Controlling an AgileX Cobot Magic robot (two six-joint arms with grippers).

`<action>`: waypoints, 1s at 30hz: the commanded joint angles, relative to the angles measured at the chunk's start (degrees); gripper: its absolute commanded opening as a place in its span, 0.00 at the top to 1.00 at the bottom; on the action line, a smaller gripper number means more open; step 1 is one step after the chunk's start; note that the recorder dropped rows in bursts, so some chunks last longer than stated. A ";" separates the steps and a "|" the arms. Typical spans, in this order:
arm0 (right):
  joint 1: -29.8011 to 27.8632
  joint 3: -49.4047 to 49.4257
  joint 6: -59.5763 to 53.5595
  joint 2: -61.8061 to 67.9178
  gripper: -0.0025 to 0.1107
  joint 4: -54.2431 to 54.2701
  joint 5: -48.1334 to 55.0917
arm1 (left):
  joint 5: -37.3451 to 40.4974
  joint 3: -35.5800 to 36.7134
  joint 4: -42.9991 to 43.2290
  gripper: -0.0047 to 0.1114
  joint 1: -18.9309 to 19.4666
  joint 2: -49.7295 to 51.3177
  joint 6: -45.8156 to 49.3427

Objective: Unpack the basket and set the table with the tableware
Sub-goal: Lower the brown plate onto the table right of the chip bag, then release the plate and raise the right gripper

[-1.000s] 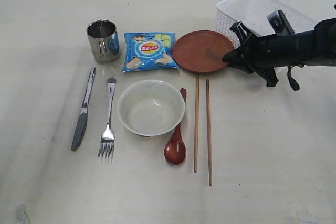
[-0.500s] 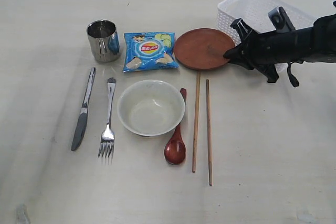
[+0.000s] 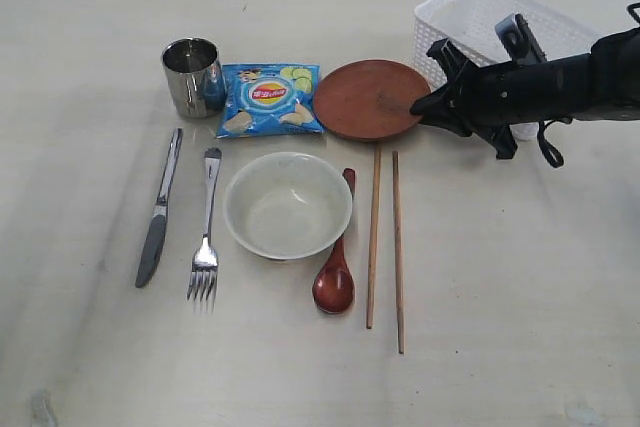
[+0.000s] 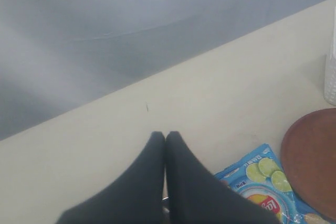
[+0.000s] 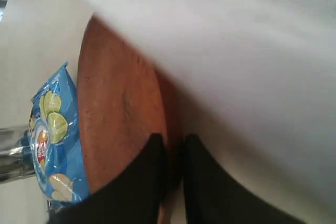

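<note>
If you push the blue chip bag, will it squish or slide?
Probably slides: the chip bag looks puffy and light on the smooth table. Its soft wrapper would likely crumple. It may nudge the cup beside it.

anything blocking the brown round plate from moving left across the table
Yes: the blue snack packet lies against the left edge of the brown round plate, with the steel cup touching the packet's far side. Nothing stands between the right gripper and the plate; it grips the right rim.
</note>
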 commanded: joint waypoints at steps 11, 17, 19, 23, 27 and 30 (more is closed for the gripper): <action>0.13 -0.08 -2.67 -0.10 0.97 -0.07 -5.57 | 0.00 0.33 -0.23 0.96 -0.20 -0.24 -0.24; 0.13 -0.08 -2.68 -0.10 0.66 -0.07 -5.14 | 0.00 0.33 -0.23 0.96 -0.20 -0.24 -0.24; 0.13 -0.08 -2.68 -0.10 0.58 -0.07 -5.14 | 0.00 0.33 -0.23 0.96 -0.20 -0.24 -0.24; 0.13 -0.08 -3.39 -0.79 0.56 -0.07 -0.76 | 0.38 0.33 -0.23 0.96 -0.20 -0.24 -0.24; 0.13 -0.08 -3.41 -2.64 0.56 -0.07 10.09 | 0.14 0.33 -0.23 0.96 -0.20 -0.24 -0.24; 0.13 -1.48 -3.52 -4.94 0.57 -2.18 14.84 | 0.00 0.33 -0.23 0.96 -0.20 -0.24 -0.24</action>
